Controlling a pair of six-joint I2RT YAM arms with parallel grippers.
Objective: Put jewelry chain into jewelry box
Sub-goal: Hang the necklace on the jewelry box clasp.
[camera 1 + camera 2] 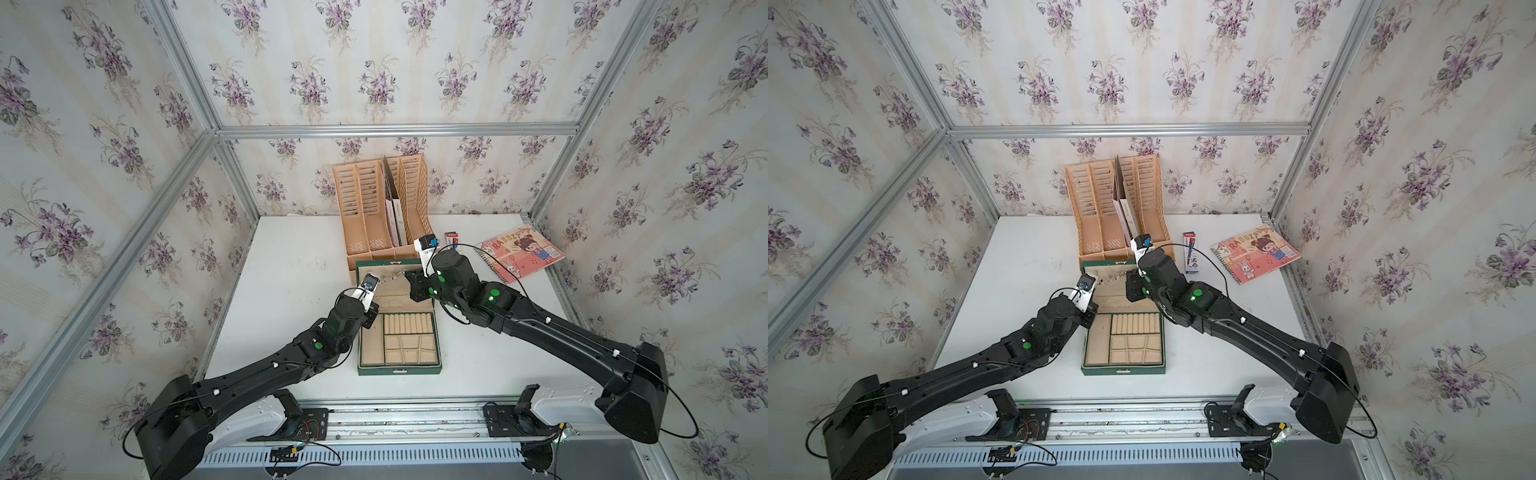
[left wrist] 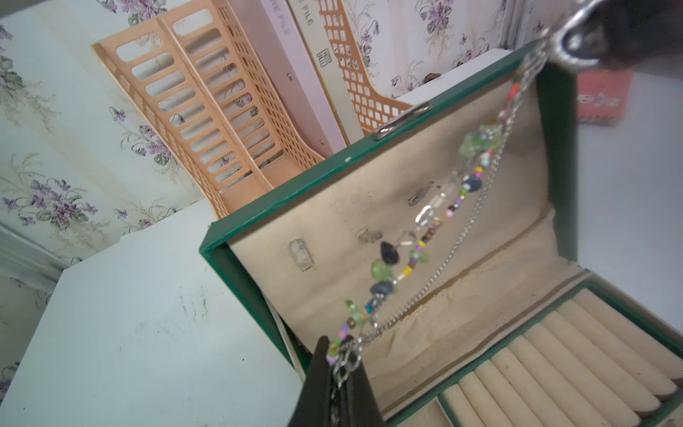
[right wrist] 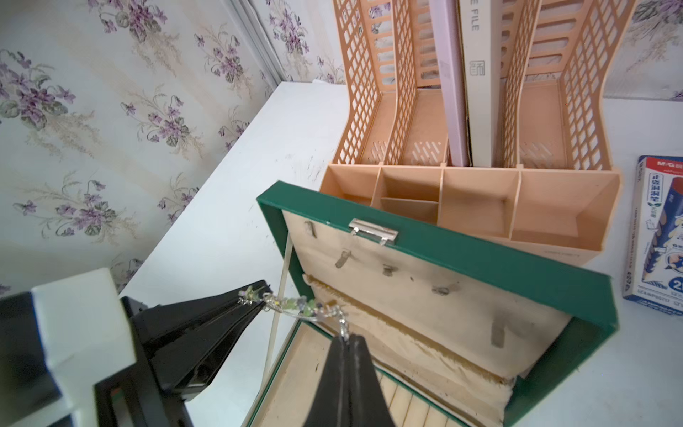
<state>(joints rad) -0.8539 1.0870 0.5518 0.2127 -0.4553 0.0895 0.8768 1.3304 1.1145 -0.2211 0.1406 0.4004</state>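
The dark green jewelry box (image 1: pixel 399 370) (image 1: pixel 1123 370) lies open mid-table, its beige-lined lid (image 2: pixel 281 192) (image 3: pixel 480 258) standing up behind the compartments. The jewelry chain (image 2: pixel 425 236) (image 3: pixel 295 314) (image 1: pixel 392 277), silvery with coloured beads and charms, hangs stretched in the air in front of the lid's lining, above the box's rear part. My left gripper (image 2: pixel 342 355) (image 3: pixel 258 295) is shut on one end of it. At the other end, my right gripper (image 3: pixel 347 338) (image 2: pixel 591 37) is shut on the chain near its clasp.
An orange-tan slotted file holder (image 1: pixel 382 208) with folders stands right behind the lid. A blue pencil box (image 1: pixel 1191 253) and a pink spiral notebook (image 1: pixel 521 253) lie at the back right. Bare white tabletop (image 1: pixel 291 270) lies left of the box.
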